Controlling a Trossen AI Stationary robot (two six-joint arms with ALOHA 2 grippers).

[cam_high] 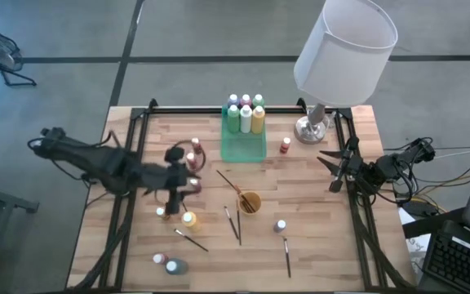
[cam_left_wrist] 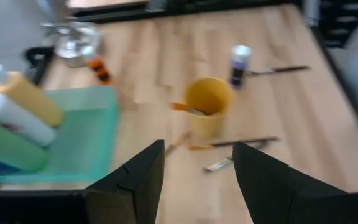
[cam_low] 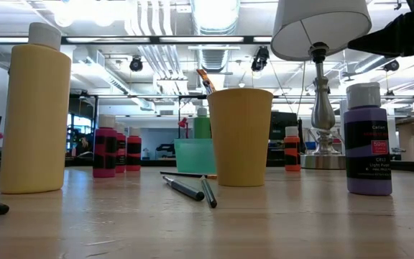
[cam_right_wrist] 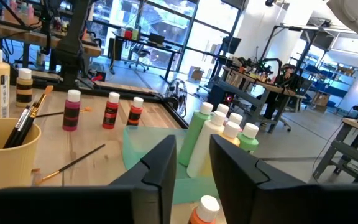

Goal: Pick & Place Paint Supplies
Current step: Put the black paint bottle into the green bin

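Note:
Paint bottles (cam_high: 246, 114) stand in the far end of the green tray (cam_high: 244, 147); in the right wrist view those bottles (cam_right_wrist: 219, 134) are just beyond my fingers. More bottles stand on the table: red ones (cam_high: 194, 151), a yellow one (cam_high: 188, 219) and a purple one (cam_high: 280, 226). Brushes (cam_high: 233, 222) lie flat, and others stand in the orange cup (cam_high: 249, 202). My left gripper (cam_high: 184, 175) hangs left of the tray and cup, open and empty (cam_left_wrist: 197, 168). My right gripper (cam_high: 329, 170) waits at the right edge, open by a narrow gap (cam_right_wrist: 192, 162).
A lamp (cam_high: 345, 49) with a white shade stands at the far right, its metal base (cam_high: 311, 129) beside the tray. Two more bottles (cam_high: 168, 263) stand near the front left edge. A lone brush (cam_high: 286, 257) lies front right. Black frame rails run along both table sides.

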